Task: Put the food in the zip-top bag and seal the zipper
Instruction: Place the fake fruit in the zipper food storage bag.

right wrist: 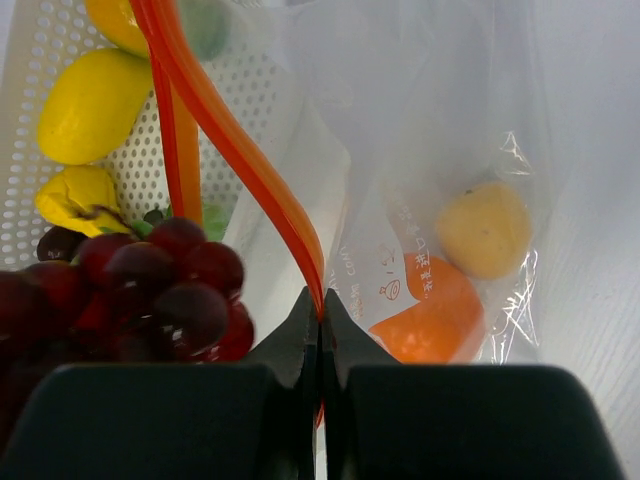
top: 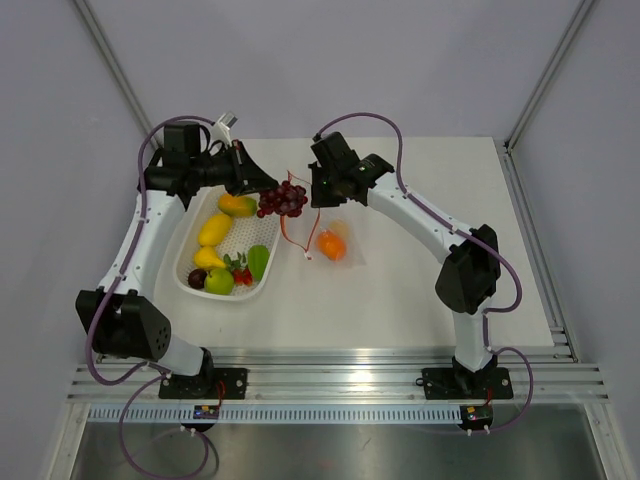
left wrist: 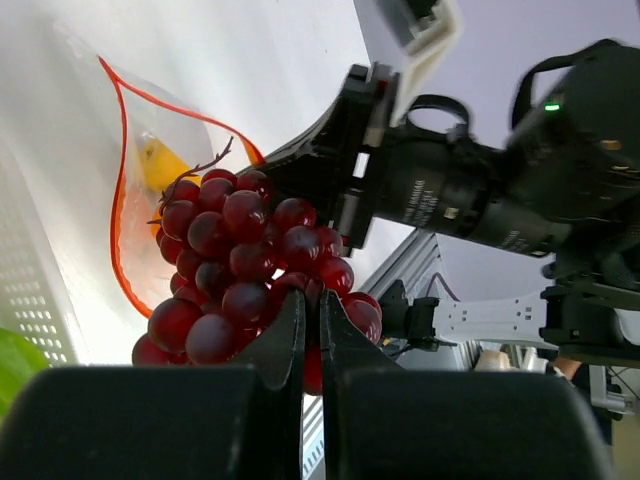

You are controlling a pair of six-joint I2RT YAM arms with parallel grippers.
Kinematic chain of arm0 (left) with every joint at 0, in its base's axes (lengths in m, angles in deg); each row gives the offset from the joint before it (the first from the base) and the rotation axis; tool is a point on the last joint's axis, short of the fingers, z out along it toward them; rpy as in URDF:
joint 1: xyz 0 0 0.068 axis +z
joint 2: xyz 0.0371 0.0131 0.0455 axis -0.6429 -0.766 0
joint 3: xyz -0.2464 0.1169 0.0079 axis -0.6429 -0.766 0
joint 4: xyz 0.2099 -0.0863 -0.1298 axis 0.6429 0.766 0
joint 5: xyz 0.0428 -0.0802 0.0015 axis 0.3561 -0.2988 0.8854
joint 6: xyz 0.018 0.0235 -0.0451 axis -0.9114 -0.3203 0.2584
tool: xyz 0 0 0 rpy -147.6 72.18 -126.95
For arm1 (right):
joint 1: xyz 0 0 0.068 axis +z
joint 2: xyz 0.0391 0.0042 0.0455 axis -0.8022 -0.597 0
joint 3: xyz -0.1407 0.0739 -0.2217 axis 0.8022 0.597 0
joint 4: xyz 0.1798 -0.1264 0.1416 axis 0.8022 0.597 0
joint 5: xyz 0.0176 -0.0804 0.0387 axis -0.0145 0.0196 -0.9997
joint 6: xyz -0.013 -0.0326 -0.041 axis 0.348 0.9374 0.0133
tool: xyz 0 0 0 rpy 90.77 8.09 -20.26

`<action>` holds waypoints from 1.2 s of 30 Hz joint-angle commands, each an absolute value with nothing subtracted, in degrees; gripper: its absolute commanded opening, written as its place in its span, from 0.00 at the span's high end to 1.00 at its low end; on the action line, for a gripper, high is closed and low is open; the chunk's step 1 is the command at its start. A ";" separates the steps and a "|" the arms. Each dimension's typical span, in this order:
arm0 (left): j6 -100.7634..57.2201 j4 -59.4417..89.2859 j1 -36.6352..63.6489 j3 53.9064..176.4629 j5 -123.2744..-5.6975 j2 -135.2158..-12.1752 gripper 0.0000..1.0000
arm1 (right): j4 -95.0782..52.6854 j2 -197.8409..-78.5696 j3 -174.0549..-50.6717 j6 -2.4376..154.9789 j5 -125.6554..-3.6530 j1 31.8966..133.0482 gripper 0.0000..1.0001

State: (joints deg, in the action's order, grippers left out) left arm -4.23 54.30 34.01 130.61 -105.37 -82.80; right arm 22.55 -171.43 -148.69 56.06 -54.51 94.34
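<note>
1 zipper [right wrist: 243,150] apparently runs near-to-far; zip-top bag [top: 351,233] opens leftward.

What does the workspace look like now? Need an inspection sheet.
Surface: white table, no spills seen.
Job's things: clear bag lies right of the basket, mouth open; an orange and a pale yellow fruit are inside. Zipper is unsealed. Grapes are at the mouth, not yet in.
Clutter: white basket with more fruit.
Grippers: left gripper shut on the grapes; right gripper shut on the zipper.
Cables: purple cables along both arms, no snag seen.
Surroundings: grey walls; metal rail at the near edge.
</note>
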 commanded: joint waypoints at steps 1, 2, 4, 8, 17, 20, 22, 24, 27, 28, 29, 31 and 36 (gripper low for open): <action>-0.13 45.77 32.72 126.70 -109.93 -83.98 1.00 | 20.66 -169.98 -150.37 55.14 -56.75 95.27 1.00; -0.13 45.77 32.28 126.69 -109.75 -85.20 1.00 | 20.49 -169.80 -150.11 55.05 -56.84 95.36 1.00; -0.21 45.59 30.88 126.77 -109.49 -86.26 1.00 | 20.31 -169.80 -150.11 54.96 -56.75 95.36 1.00; -2.58 48.57 29.20 128.70 -105.29 -88.90 1.00 | 20.40 -169.45 -150.11 55.05 -56.84 95.53 1.00; -5.31 54.11 26.12 132.04 -96.93 -94.17 1.00 | 20.75 -167.96 -150.37 55.14 -56.75 95.89 1.00; -6.02 55.87 26.12 133.71 -93.07 -95.05 1.00 | 20.83 -166.82 -149.67 55.22 -56.75 96.06 1.00; -6.19 56.49 25.86 134.77 -91.74 -95.67 1.00 | 20.66 -166.46 -149.76 55.22 -56.75 96.06 1.00; -5.93 56.75 25.07 135.21 -90.77 -97.16 1.00 | 20.66 -166.11 -149.76 55.22 -56.75 96.15 1.00; -5.75 57.36 22.88 136.96 -87.52 -99.27 1.00 | 20.31 -166.02 -149.84 55.22 -58.33 96.15 1.00; -5.93 58.15 22.26 137.75 -86.56 -99.97 0.94 | 20.39 -166.02 -149.93 55.22 -58.33 96.24 1.00; -6.19 58.94 21.73 139.33 -85.42 -100.59 0.89 | 20.31 -166.11 -149.93 55.22 -58.33 96.32 1.00; -7.07 61.14 20.76 140.31 -84.53 -101.82 0.58 | 20.48 -165.93 -149.58 55.31 -57.90 96.32 1.00; -9.78 64.48 20.85 142.76 -82.15 -98.84 0.30 | 20.75 -165.58 -148.35 55.75 -57.36 96.32 1.00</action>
State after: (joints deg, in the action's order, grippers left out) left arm -7.59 62.74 21.50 137.69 -83.38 -102.14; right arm 23.73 -168.65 -148.25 55.86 -56.24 95.30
